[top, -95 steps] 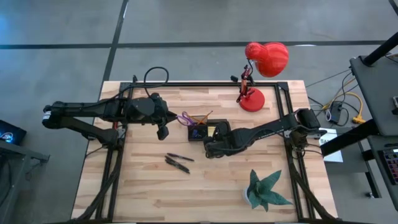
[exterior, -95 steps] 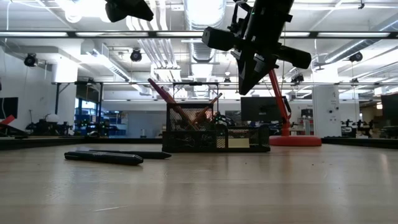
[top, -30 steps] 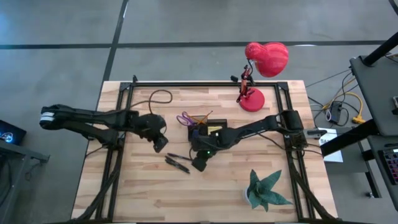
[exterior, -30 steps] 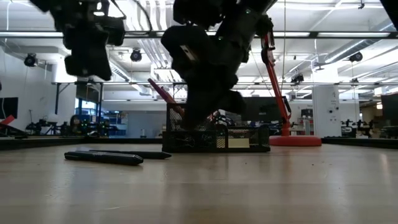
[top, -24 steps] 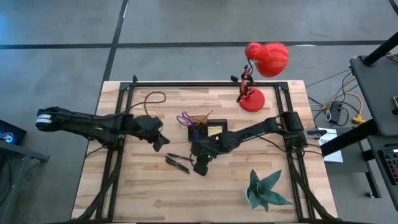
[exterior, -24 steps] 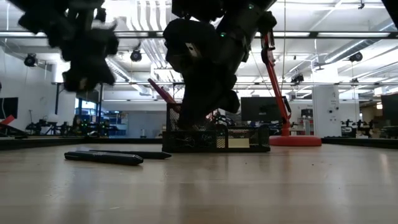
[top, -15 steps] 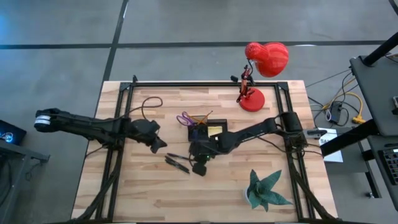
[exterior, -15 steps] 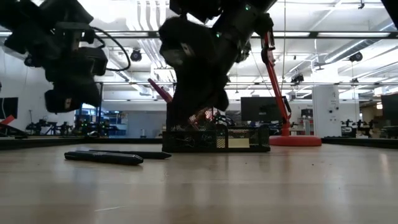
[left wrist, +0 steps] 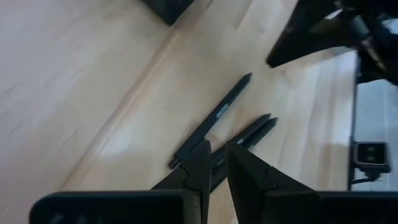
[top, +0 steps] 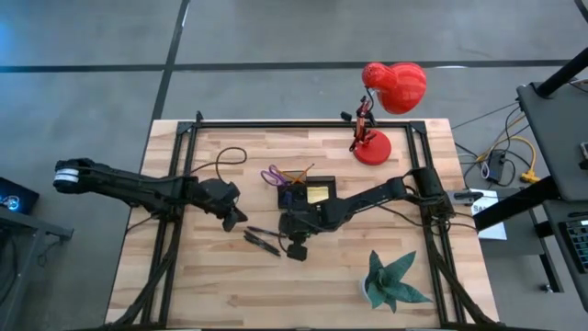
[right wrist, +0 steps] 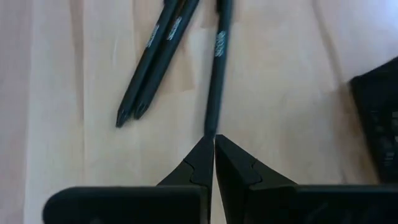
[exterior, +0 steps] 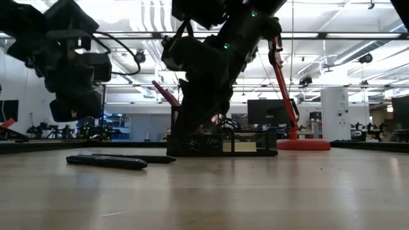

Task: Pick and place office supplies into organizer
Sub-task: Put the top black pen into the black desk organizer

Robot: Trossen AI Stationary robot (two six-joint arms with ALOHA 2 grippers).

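Observation:
Three thin dark pens lie flat on the wooden table: a single pen and a pair side by side. The black organizer stands farther back, with purple-handled scissors, orange pencils and a yellow pad in it. My right gripper is shut and hovers just short of the single pen's end. My left gripper hovers on the pens' left side, open only by a narrow gap, and points toward the pair and the single pen.
A red desk lamp stands near the far right corner, and a green paper plant near the right of the near edge. The black frame rails run along the table's sides. Bare wood lies in front of the pens.
My left gripper has come down and drawn a little toward the table's left edge, on the pens' left side. My right gripper has shifted slightly toward the near edge, beside the pens. The pens have not moved.

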